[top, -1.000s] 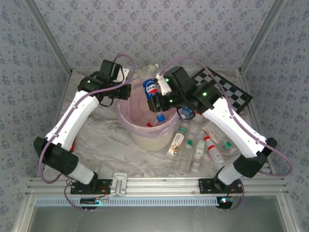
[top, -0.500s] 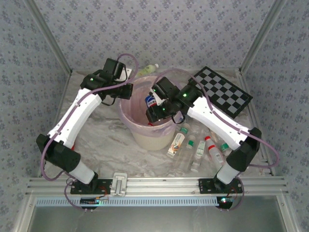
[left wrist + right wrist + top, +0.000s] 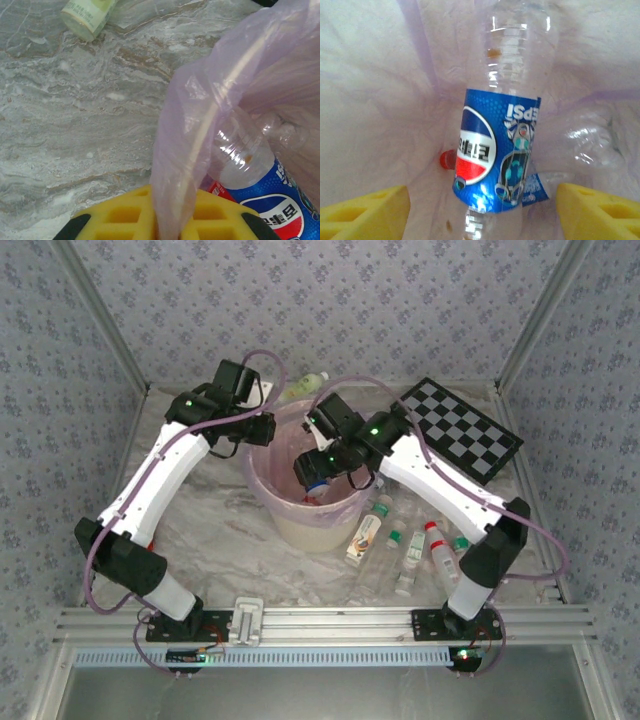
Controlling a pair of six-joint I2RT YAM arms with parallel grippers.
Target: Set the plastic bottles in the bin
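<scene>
The bin (image 3: 312,530) is a cream bucket lined with a pink bag (image 3: 200,120). My left gripper (image 3: 172,196) is at the bin's left rim (image 3: 256,432), its yellow pads shut on a fold of the bag. My right gripper (image 3: 312,472) hangs over the bin's mouth, open. A blue-labelled plastic bottle (image 3: 500,150) lies inside the bin between its pads (image 3: 370,207), with a gap on each side. The same bottle (image 3: 260,195) shows through the liner in the left wrist view. Another clear bottle (image 3: 585,145) and a red cap (image 3: 446,159) lie beneath it.
Several bottles (image 3: 410,548) lie on the marble table right of the bin. One pale bottle (image 3: 303,387) lies behind it and appears as a green-labelled bottle (image 3: 90,14) in the left wrist view. A chequered board (image 3: 462,430) sits at the back right. Walls close in on three sides.
My right gripper has moved down over the bin and opened, letting go of the blue-labelled bottle, which now lies inside. The left gripper has stayed on the rim.
</scene>
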